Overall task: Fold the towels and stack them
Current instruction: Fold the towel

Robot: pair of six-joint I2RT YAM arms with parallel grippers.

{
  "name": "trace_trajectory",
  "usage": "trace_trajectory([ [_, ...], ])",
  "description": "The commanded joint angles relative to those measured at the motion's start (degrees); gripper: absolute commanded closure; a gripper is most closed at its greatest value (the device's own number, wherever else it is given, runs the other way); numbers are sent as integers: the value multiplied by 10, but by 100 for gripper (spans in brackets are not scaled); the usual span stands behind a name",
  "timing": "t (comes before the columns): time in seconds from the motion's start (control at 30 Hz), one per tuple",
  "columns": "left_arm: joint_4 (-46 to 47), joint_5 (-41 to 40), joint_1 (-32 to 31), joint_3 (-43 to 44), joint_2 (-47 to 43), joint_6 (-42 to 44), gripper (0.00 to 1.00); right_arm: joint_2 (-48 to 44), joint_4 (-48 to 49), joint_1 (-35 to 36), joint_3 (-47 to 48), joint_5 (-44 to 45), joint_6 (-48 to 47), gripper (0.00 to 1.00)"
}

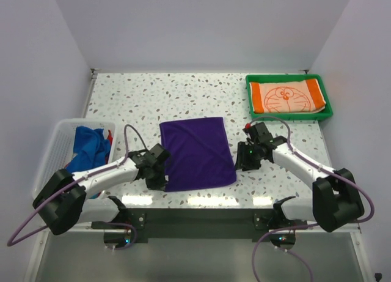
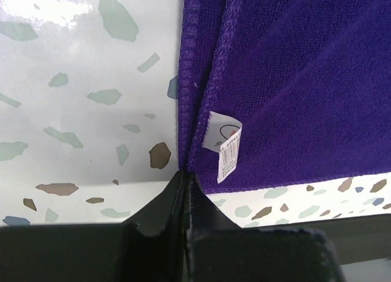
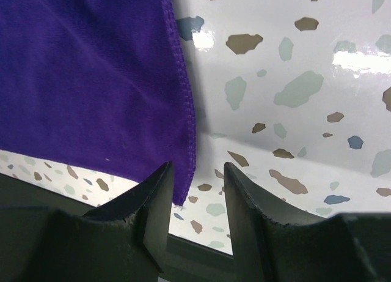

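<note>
Purple towel point(image 1: 197, 153) lies between white basket point(image 1: 59, 140) and green tray point(image 1: 287, 116).

Bright, even lighting; glare on tabletop point(image 1: 201, 199).

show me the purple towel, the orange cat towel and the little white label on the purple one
purple towel point(image 1: 197, 153): top external view, middle of the cloth
orange-and-white towel point(image 1: 287, 97): top external view, on its cat face drawing
white label point(image 2: 226, 145): left wrist view, middle of the label

Purple towel point(image 1: 197, 153) plain — orange-white towel point(image 1: 287, 96), cat-face outline.
</note>
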Motion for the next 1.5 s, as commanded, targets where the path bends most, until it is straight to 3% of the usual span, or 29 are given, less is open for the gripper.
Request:
trace_trajectory([
  [0.0, 28, 1, -3, -15, 3, -21, 97, 5, 17, 3, -8, -10, -9, 58],
  [0.17, 25, 1, -3, -22, -8, -26, 91, -6, 3, 3, 8, -10, -17, 59],
  [0.53, -59, -39, 7, 42, -92, -26, 45, 13, 23, 5, 90, -17, -38, 59],
  [0.7, -61, -28, 96, 107, -98, 67, 30, 59, 48, 4, 150, -2, -49, 59],
  [0.87, -9, -23, 170, 151, -43, 146, 32, 117, 79, 4, 206, 9, -59, 59],
  [1.07, 115, 13, 234, 209, 94, 201, 53, 186, 130, -8, 252, 10, -64, 64],
  [1.47, 233, 45, 280, 316, 300, 243, 55, 265, 186, -28, 284, -2, -67, 66],
])
